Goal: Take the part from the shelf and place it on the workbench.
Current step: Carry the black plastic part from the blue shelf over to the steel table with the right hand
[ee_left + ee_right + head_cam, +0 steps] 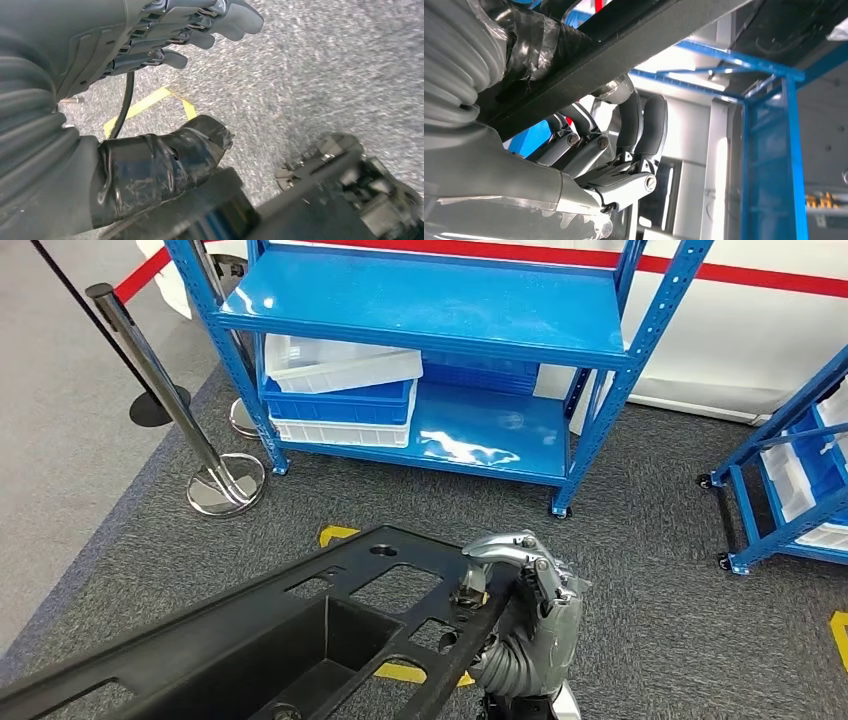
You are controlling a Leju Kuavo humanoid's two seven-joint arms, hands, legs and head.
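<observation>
Starting left of the blue shelf (440, 310), a chrome stanchion (180, 410) stands on the carpet, and on the shelf's lower level white and blue bins (340, 390) are stacked. Below and in front of the shelf the long black part (260, 640) is off it and carried low across the view, its far end clamped by the right hand (525, 580), fingers hooked over the rim, probably so the frame stays level. The left hand (200, 25) hangs over the floor, fingers loosely apart and gripping nothing, beside the part's other end.
</observation>
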